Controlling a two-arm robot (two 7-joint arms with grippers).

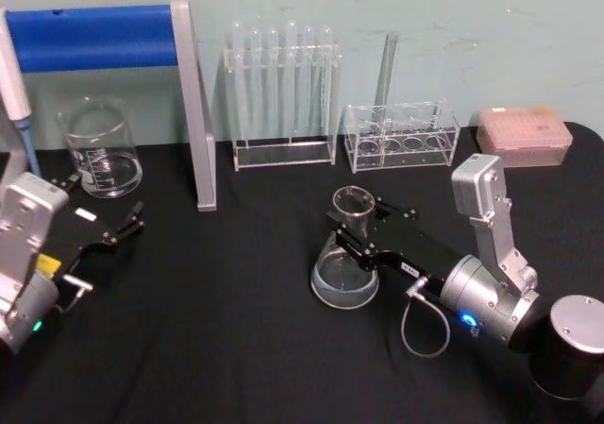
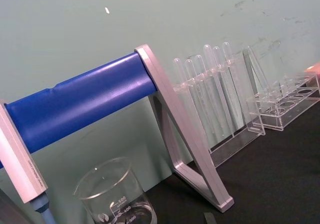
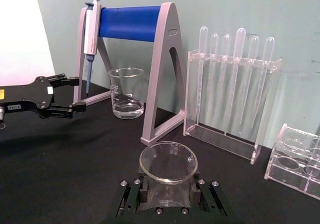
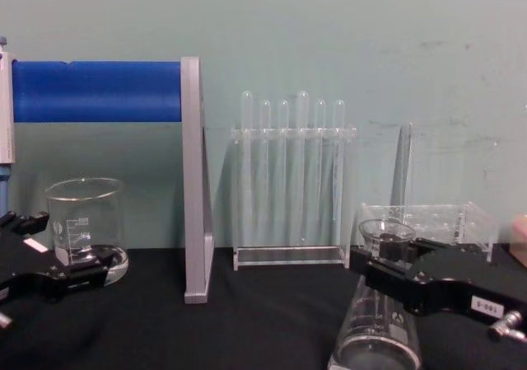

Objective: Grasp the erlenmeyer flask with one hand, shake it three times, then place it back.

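The erlenmeyer flask [image 1: 343, 271] stands upright on the black table, right of centre, with a little clear liquid in its wide base. My right gripper [image 1: 357, 224] reaches in from the right and is shut on the flask's neck just below the flared rim. In the right wrist view the rim [image 3: 167, 163] sits between the two black fingers [image 3: 145, 188]. The chest view shows the flask [image 4: 377, 341] low at the right with the right gripper [image 4: 385, 263] clamped on its neck. My left gripper [image 1: 106, 199] rests open at the left, near the beaker.
A glass beaker [image 1: 101, 150] stands at the back left under a blue-barred pipette stand [image 1: 193, 103] that holds a pipette [image 1: 17, 93]. A rack of test tubes [image 1: 281, 93], a lower clear rack [image 1: 401, 139] and a pink tip box [image 1: 524, 133] line the back edge.
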